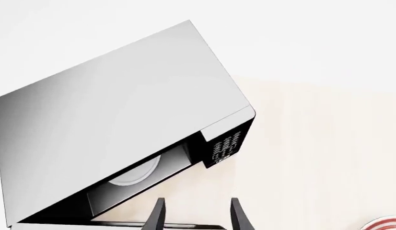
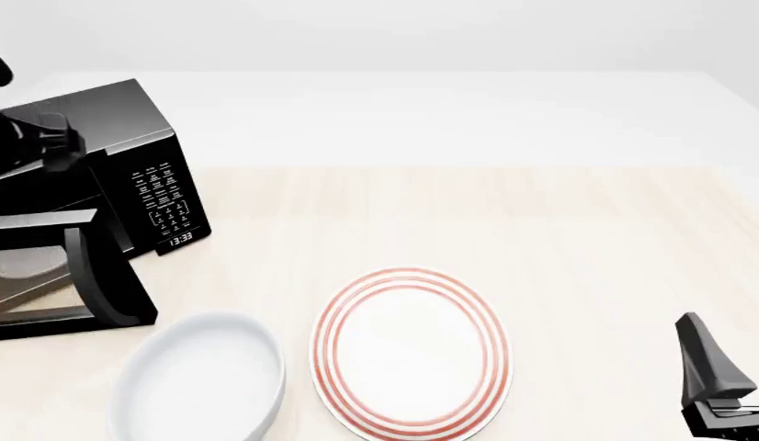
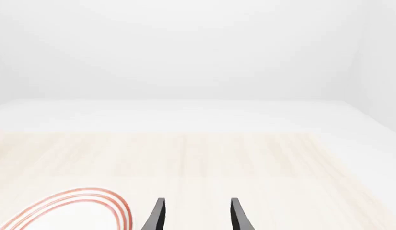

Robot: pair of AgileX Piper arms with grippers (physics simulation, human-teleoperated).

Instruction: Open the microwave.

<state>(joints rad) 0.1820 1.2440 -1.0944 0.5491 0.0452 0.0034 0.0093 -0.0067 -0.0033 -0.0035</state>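
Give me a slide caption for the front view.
Microwave door swung open at left; striped plate and white bowl nearby.

Black microwave (image 2: 134,175) at the far left of the counter (image 2: 478,211), door (image 2: 61,276) swung open toward the camera. Nearer than the microwave: white bowl (image 2: 198,378), red-ringed plate (image 2: 411,349) just beside it. Well apart from the microwave, right gripper (image 2: 738,354) with fingers (image 2: 705,354) spread.

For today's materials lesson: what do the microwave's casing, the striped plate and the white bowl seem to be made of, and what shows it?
Microwave: glossy black casing, probably painted metal or plastic; its top mirrors the light to grey in the left wrist view.
Striped plate: looks like glazed ceramic; smooth white with red rings.
White bowl: ceramic or plastic; plain white with soft shading. Being simulator renders, none is certain.
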